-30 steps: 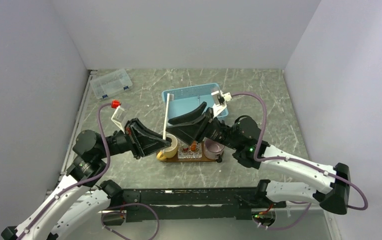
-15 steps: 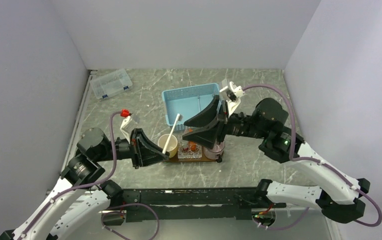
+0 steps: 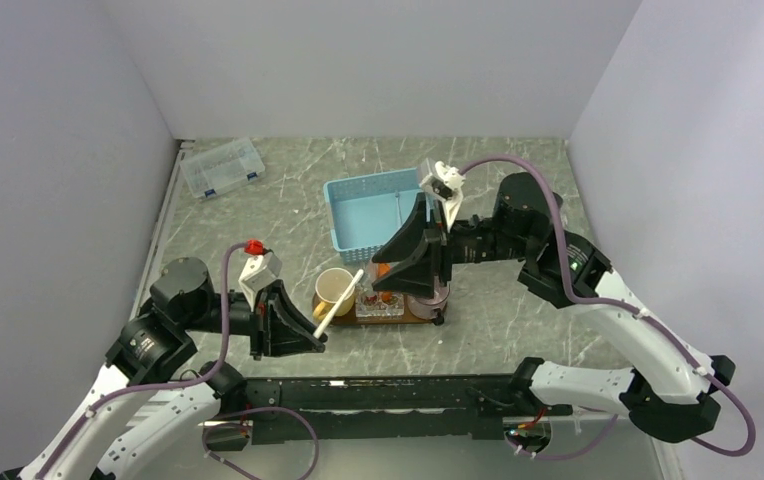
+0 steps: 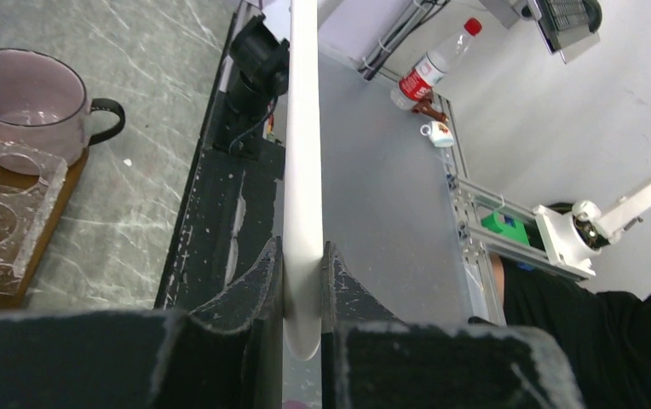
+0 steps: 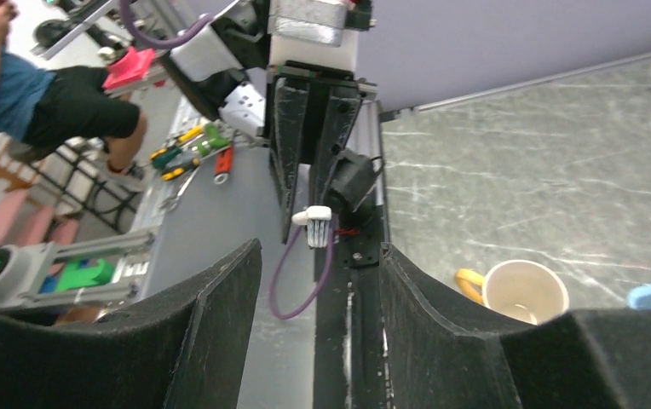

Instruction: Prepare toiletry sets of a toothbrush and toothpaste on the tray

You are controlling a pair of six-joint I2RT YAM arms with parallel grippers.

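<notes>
Left of the tray [image 3: 421, 318], the left arm sits folded low, forearm roughly level; the left gripper [image 4: 303, 264] pinches the toothbrush [image 3: 338, 302] at its handle end, and the brush slants up over the tray's left end. Above the tray's middle, the right arm reaches in from the right, the right gripper [image 5: 318, 251] with its jaws spread apart

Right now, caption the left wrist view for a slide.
Left gripper clamps the white toothbrush; pink mug and clear holder lie beyond.

Smooth white plastic toothbrush [image 4: 303, 170], wood-look tray [image 3: 423, 318]
</notes>
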